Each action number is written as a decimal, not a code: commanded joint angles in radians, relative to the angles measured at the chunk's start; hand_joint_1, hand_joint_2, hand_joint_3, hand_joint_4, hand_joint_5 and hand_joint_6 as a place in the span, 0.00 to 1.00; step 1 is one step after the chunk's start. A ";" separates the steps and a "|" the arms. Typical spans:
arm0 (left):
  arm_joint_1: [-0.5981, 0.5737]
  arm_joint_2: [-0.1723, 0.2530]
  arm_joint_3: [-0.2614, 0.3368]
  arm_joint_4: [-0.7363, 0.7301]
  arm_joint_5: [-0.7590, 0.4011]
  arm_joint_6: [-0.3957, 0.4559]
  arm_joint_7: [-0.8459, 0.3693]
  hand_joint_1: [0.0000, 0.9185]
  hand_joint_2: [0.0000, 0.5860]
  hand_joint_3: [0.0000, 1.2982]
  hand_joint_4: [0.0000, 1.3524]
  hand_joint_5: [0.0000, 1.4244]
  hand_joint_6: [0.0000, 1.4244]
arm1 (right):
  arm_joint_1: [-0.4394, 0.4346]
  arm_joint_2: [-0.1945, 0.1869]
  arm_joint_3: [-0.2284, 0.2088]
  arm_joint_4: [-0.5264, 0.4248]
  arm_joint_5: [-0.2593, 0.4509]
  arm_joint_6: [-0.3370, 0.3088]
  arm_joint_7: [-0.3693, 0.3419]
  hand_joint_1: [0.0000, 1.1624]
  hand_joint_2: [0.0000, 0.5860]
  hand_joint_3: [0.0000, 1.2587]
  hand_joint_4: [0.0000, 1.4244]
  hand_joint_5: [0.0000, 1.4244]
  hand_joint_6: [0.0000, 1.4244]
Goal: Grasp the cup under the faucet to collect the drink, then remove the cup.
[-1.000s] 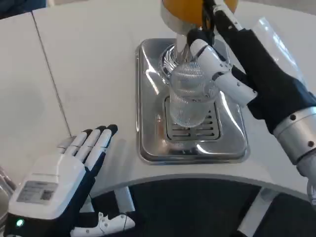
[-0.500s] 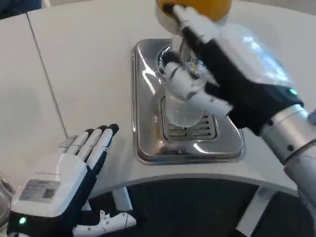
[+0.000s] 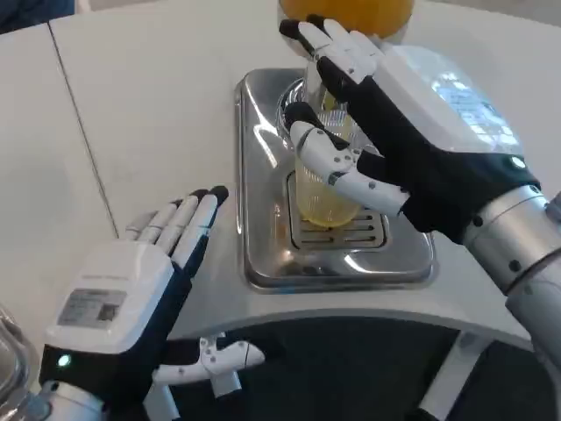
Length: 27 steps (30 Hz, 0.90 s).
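White table (image 3: 158, 105), steel drip tray (image 3: 263, 254) (shiny), orange dispenser (image 3: 346, 13) above cup (image 3: 326, 189)

The right hand (image 3: 386, 132) reaches in from the right toward the far side, its silver forearm trailing near-right — fingers stretched out above the cup (image 3: 324, 189), thumb across its near face. The left hand (image 3: 131, 307) lies near-left, palm down, fingers straight and together, thumb out — holding nothing.

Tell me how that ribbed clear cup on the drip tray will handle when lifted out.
The cup holds yellow drink, so it is probably heavier than it looks and could slosh if tilted. It is tall and narrow, so likely tippy. Its ribbed wall should help the right hand grip.
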 commanded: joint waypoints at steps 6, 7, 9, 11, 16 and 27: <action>-0.105 -0.070 -0.049 0.061 0.007 0.028 0.021 0.11 0.09 0.00 0.00 0.06 0.09 | 0.029 0.014 -0.009 -0.006 -0.020 0.007 0.063 0.00 0.97 0.03 0.00 0.00 0.00; -0.116 -0.074 -0.054 0.068 0.008 0.032 0.022 0.11 0.09 0.00 0.00 0.06 0.10 | 0.030 0.017 -0.011 -0.008 -0.023 0.008 0.066 0.00 0.97 0.03 0.00 0.00 0.00; -0.142 -0.082 -0.062 0.090 0.011 0.039 0.024 0.11 0.09 0.00 0.00 0.06 0.10 | 0.032 0.018 -0.018 -0.015 -0.028 0.009 0.075 0.00 0.97 0.03 0.00 0.00 0.00; -0.168 -0.088 -0.070 0.113 0.013 0.044 0.027 0.12 0.09 0.00 0.00 0.06 0.10 | 0.035 0.020 -0.026 -0.021 -0.033 0.009 0.084 0.00 0.97 0.03 0.00 0.00 0.00; -0.203 -0.090 -0.089 0.146 0.016 0.052 0.035 0.12 0.09 0.00 0.00 0.06 0.10 | 0.046 0.029 -0.039 -0.029 -0.042 0.007 0.092 0.00 0.97 0.03 0.00 0.00 0.00; -0.299 -0.110 -0.144 0.215 0.023 0.075 0.046 0.13 0.09 0.00 0.00 0.07 0.10 | 0.078 0.038 -0.071 -0.050 -0.061 0.016 0.097 0.00 0.97 0.03 0.00 0.00 0.00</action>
